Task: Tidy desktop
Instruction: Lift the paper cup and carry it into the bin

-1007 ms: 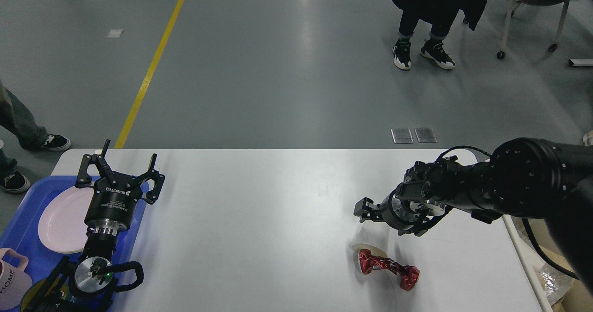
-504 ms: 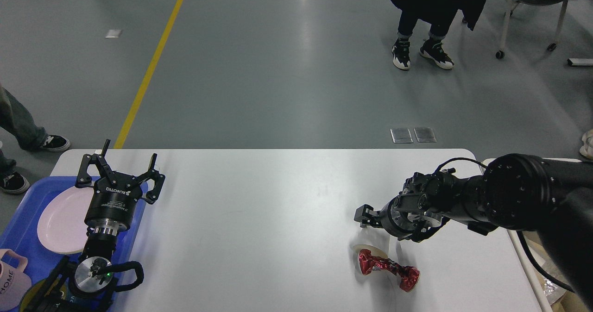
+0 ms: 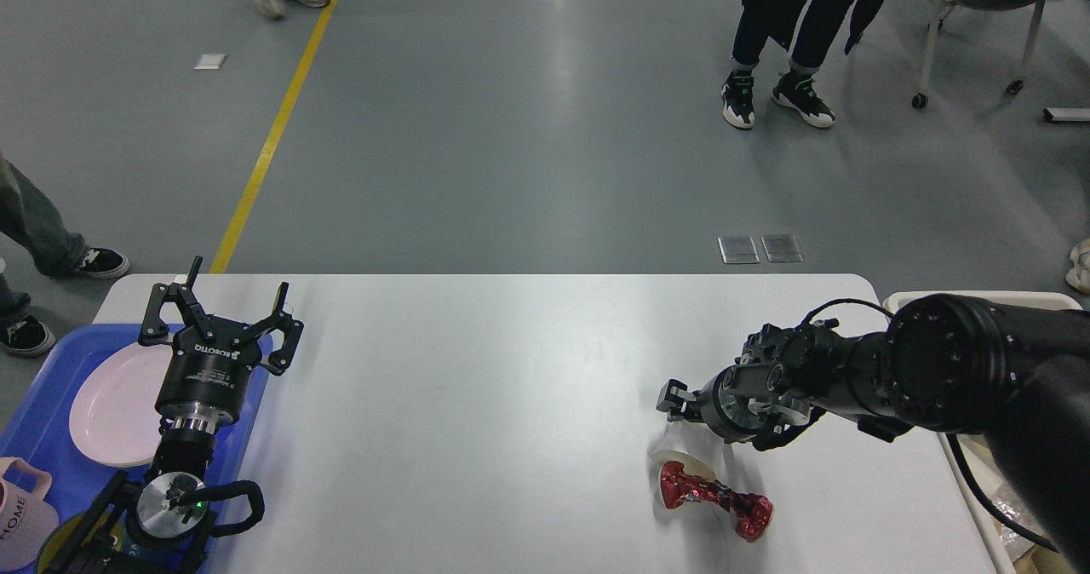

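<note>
At the table's point(image 3: 511, 387) near right, we hover our right end effector point(image 3: 673, 404) just above the white scrap beside the crushed red can, fingers unreadable end-on; left end effector point(image 3: 217, 314) waits spread apart over the blue tray point(image 3: 43, 421).

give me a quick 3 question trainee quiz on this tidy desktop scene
1. True or false: the left gripper is open above the blue plastic tray.
2. What lies closest to the right gripper on the large white rectangular desktop? A) the round pale pink plate B) the crushed shiny red can C) the pink mug marked HOME
3. Fill in: the plate rests on the ____.

Key: 1 true; 2 B; 3 tray. Whether the right gripper is open or shut cannot be told from this view.
</note>
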